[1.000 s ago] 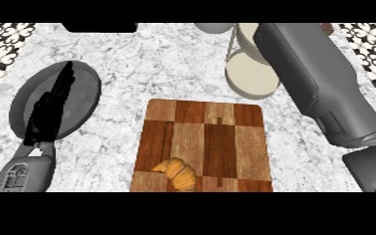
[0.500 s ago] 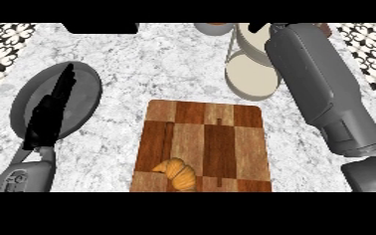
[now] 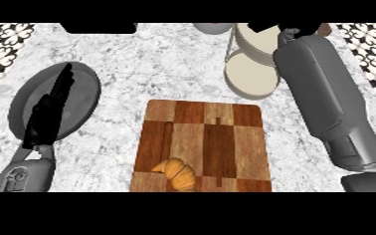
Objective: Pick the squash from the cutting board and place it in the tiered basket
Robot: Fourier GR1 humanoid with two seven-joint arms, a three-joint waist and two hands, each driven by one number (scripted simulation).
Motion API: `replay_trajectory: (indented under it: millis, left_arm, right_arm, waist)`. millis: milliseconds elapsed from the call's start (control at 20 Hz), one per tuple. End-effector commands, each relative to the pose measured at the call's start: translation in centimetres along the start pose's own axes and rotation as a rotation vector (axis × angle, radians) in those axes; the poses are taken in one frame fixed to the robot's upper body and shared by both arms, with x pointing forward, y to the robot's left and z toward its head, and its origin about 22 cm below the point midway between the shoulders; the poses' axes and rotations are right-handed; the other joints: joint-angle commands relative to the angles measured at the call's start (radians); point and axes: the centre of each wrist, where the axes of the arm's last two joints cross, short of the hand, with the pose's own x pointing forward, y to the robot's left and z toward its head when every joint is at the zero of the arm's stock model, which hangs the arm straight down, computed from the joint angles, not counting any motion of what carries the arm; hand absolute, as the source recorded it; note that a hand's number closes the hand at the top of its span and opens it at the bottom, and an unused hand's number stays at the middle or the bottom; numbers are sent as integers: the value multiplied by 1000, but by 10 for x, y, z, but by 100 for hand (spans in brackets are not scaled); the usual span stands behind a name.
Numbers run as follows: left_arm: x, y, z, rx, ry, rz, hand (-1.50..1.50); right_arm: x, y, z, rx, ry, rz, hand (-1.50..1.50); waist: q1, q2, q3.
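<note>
- Looking along the edges, we see the cutting board (image 3: 220,129) lying square in the middle of the counter (image 3: 161,64). Its near end meets the lower edge of the view, and a croissant (image 3: 176,174) sits by its near left corner.
- We find the widest bare stretch of counter beyond the board's far edge, between the grey plate (image 3: 84,92) at left and the tiered basket (image 3: 253,77) at upper right. A narrower strip runs down each side of the board.
- The left hand (image 3: 47,112) lies over the plate with fingers straight, holding nothing.
- The right forearm (image 3: 323,94) slants up the right side to the basket's right rim.
- Of the right hand (image 3: 263,27) only a dark bit shows at the upper edge, above the basket's upper tier, so we cannot tell whether it is spread or closed.
- We cannot see the squash. The board carries only the croissant, and we cannot tell whether the squash lies in the basket or in the right hand.
- Against half a second ago, the right forearm has slid back toward the lower edge, baring more of the basket's upper tier. The left hand, board and croissant have not moved.
</note>
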Motion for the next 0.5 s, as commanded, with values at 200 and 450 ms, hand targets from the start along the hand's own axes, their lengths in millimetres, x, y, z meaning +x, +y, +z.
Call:
replay_trajectory:
  millis: [200,450]
  left_arm:
    - [-12,-2,3,6,15,-3,0]
    - [-7,-6,4,18,27,-8,0]
  right_arm:
    - [-12,-52,2,-143,75,-90,-150]
    - [-30,-109,7,-64,167,-188,-150]
  waist:
    - [-15,-1,2]
    - [-44,-9,2]
